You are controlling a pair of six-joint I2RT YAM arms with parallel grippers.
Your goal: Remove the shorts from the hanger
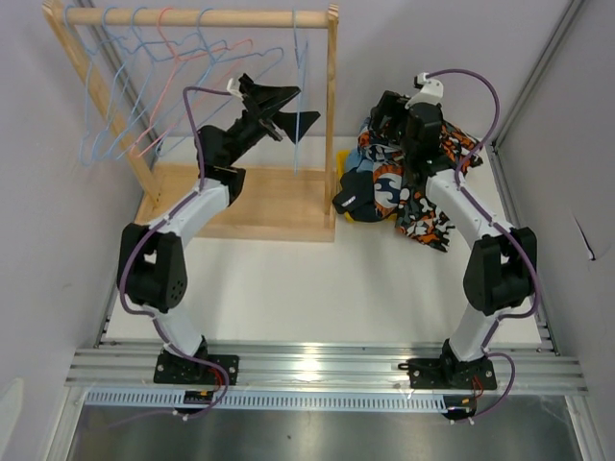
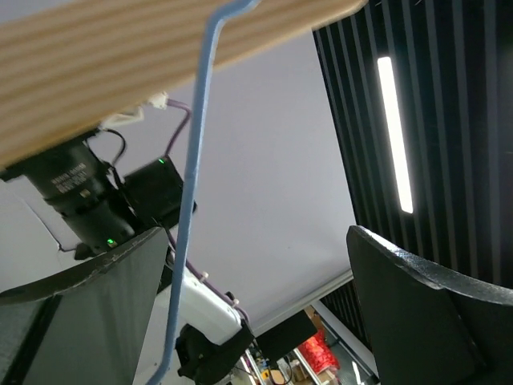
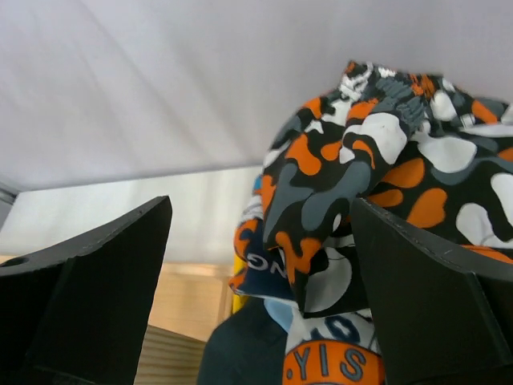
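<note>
Rack (image 1: 332, 115) of pale wood stands at the table's far-left corner, its base (image 1: 279, 202) flush along the left side and close to the far edge. Wire hangers (image 1: 144, 77), blue and pink, bunch toward the left end of the rod (image 1: 192, 17). One blue hanger (image 1: 300, 96) hangs alone near the right post.

Left gripper (image 1: 286, 108) is raised under the rod at that lone hanger, jaws wide apart, clamped on nothing. In the left wrist view the blue wire (image 2: 192, 160) drops from the rod (image 2: 120, 64) through the gap of the left gripper (image 2: 256, 241), closer to the left finger (image 2: 88, 313); contact cannot be told.

Table (image 1: 317, 279) is bare white from the rack base to the near-edge rail, between both arm bases.

Shorts (image 1: 404, 197) lie heaped at the far-right corner, just right of the rack post and close to the right edge. Blotch-print pair (image 1: 428, 221) lies on the near-right side of the heap, blue-and-orange print (image 1: 380, 182) in the middle, dark fabric (image 1: 348, 197) on the left.

Right gripper (image 1: 389, 113) sits over the far side of the heap, jaws spread, gripping nothing. Its wrist view shows the right gripper (image 3: 260, 204) with the blotch-print pair (image 3: 377, 152) bulging beside the right finger (image 3: 433, 305), lettered print (image 3: 329, 361) below.
</note>
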